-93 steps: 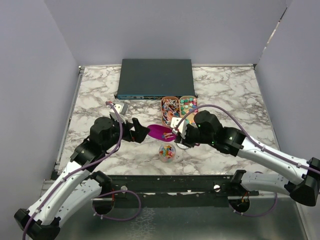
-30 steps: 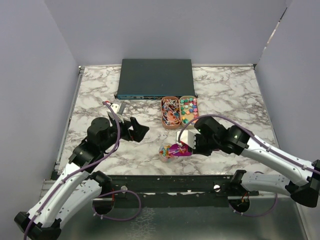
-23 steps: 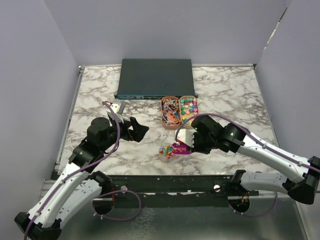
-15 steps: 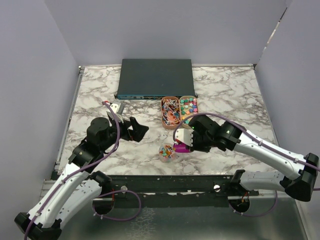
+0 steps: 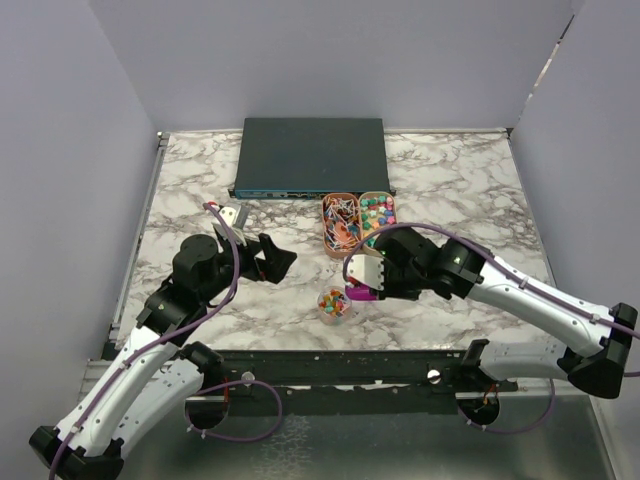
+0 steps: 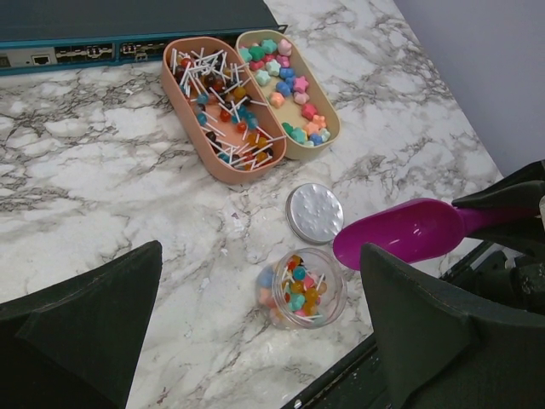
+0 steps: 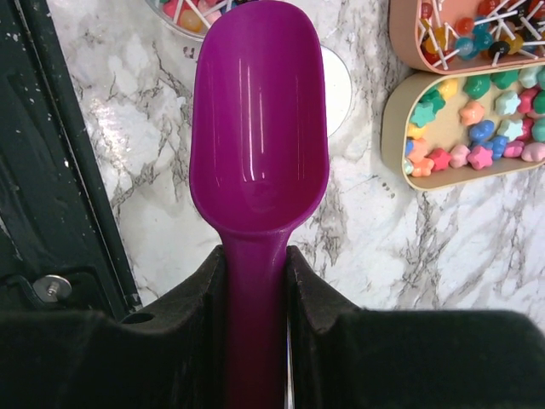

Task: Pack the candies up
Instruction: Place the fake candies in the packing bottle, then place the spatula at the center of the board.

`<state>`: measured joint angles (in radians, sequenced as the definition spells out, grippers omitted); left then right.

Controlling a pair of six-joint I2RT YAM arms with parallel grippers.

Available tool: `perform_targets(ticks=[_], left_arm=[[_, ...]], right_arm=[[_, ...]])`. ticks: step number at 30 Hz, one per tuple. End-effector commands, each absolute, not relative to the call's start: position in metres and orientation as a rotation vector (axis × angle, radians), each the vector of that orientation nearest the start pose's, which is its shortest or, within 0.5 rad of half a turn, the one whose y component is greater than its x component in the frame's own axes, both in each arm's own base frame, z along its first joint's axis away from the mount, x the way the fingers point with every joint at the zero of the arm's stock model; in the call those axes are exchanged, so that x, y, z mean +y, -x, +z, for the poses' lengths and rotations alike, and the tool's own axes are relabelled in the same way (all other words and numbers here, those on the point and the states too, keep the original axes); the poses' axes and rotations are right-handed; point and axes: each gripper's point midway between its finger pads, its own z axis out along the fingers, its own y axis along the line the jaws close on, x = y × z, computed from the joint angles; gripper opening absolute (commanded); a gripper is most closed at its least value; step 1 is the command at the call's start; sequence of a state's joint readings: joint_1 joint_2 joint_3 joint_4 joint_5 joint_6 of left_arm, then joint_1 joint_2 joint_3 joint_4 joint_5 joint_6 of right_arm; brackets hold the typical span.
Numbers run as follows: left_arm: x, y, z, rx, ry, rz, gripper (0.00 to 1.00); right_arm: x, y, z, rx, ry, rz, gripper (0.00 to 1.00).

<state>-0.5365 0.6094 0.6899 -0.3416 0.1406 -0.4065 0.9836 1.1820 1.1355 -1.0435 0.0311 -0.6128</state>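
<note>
Fingers (image 6: 81, 328) of the left gripper (image 5: 277, 258) are spread wide and grasp nothing. This gripper hangs to the left of the jar (image 5: 334, 303), well apart from it, over the marble table (image 5: 190, 190).

The jar is small, clear and upright, with its mouth uncovered. It stands close to the table's near edge and holds a heap of candies (image 6: 296, 290) in mixed colours. Its silver lid (image 6: 314, 213) lies flat just beyond the jar, apart from it, between the jar and two oval trays. Of these, the pink tray (image 6: 189, 119) lies beyond the jar and holds stick lollipops (image 6: 223, 102). The beige tray (image 7: 447, 128) lies side by side with it, beyond and to the right of the jar, and holds more candies, these star-shaped. Farthest beyond the jar lies a dark teal box (image 5: 310, 155), flat against the back of the table.

To the right of the jar, the fingers (image 7: 192, 298) of the right gripper (image 7: 255, 264) are clenched on the handle of the purple scoop (image 7: 260, 128). Its bowl is empty and points toward the jar, with its tip just beside the jar's rim. Whether they touch cannot be told. In the right wrist view the bowl stands in front of the lid and of the jar, hiding much of each.
</note>
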Motion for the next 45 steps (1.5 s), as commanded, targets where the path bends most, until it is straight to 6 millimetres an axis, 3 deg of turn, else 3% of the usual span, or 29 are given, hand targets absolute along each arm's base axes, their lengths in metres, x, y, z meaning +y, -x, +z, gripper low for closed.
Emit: perform_targets(ticks=[1, 7, 12, 20, 28, 35, 45], left_arm=[[-0.171, -0.21, 0.246, 1.883, -0.229, -0.773, 0.99], [-0.171, -0.21, 0.246, 1.88, -0.229, -0.776, 0.99], [-0.171, -0.21, 0.246, 1.883, -0.23, -0.777, 0.99], [-0.171, -0.21, 0.245, 1.886, -0.228, -0.776, 0.99], [-0.17, -0.21, 0.245, 1.885, -0.224, -0.772, 0.99], [-0.169, -0.21, 0.247, 1.877, -0.217, -0.769, 0.99], [-0.169, -0.211, 0.246, 1.88, -0.218, -0.768, 0.99]], right_arm=[[0.189, -0.175, 0.186, 1.855, 1.855, -0.011, 0.01], [0.189, -0.21, 0.212, 1.849, 1.521, -0.155, 0.01], [0.18, -0.238, 0.232, 1.918, 1.103, -0.249, 0.01], [0.157, -0.264, 0.242, 2.081, 0.478, -0.183, 0.01], [0.131, -0.29, 0.219, 2.161, 0.153, -0.046, 0.01], [0.1, -0.311, 0.168, 2.228, -0.092, 0.013, 0.01], [0.081, -0.339, 0.121, 2.242, -0.233, 0.004, 0.01]])
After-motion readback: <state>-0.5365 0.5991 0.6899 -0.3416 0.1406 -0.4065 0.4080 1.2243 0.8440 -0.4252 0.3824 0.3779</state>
